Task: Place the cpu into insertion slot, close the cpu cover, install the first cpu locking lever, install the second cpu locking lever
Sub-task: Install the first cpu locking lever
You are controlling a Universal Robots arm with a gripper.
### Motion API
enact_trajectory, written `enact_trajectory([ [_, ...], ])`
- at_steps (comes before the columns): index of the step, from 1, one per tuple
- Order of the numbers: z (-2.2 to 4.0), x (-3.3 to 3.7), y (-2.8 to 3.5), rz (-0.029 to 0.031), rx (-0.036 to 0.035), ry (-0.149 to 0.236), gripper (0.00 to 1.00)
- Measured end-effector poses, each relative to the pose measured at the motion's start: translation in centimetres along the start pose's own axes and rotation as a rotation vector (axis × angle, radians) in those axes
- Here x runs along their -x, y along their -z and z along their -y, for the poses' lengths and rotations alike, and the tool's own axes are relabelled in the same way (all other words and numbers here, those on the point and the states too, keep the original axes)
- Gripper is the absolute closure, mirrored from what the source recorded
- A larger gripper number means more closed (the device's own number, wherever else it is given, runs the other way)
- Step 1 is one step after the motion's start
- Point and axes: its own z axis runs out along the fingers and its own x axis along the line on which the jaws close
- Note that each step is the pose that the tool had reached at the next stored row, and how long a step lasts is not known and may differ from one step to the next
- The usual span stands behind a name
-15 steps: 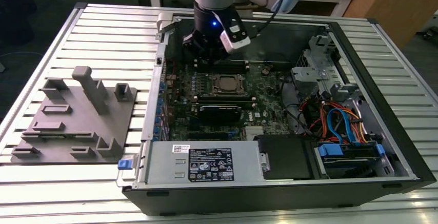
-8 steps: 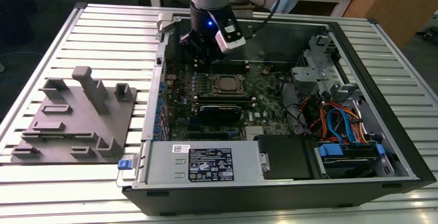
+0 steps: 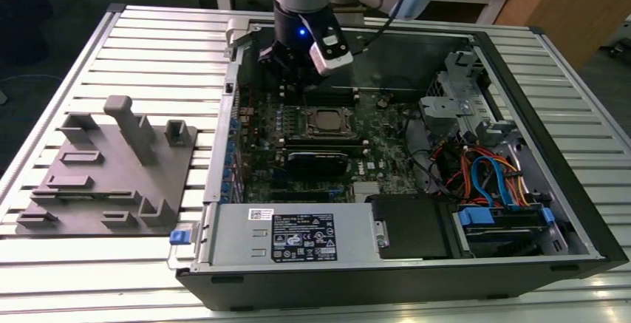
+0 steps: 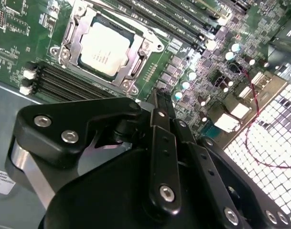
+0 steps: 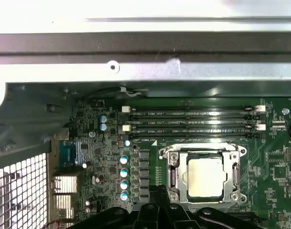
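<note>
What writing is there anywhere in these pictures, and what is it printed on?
Only "DELL", printed on the green motherboard, is clear enough to quote.
Black label on the grey box: lines of print and symbols, too small to read.
White sticker on the same box: too small to read.
Top of the chip in its socket: faint print, blurred.
Along the memory slots: white lettering, too small to read.
</note>
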Motion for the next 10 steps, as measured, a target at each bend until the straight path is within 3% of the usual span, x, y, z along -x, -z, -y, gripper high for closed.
enact_trajectory([
  [10, -1.44, -0.77, 0.01, 0.0001, -0.0003, 0.0, 0.89],
])
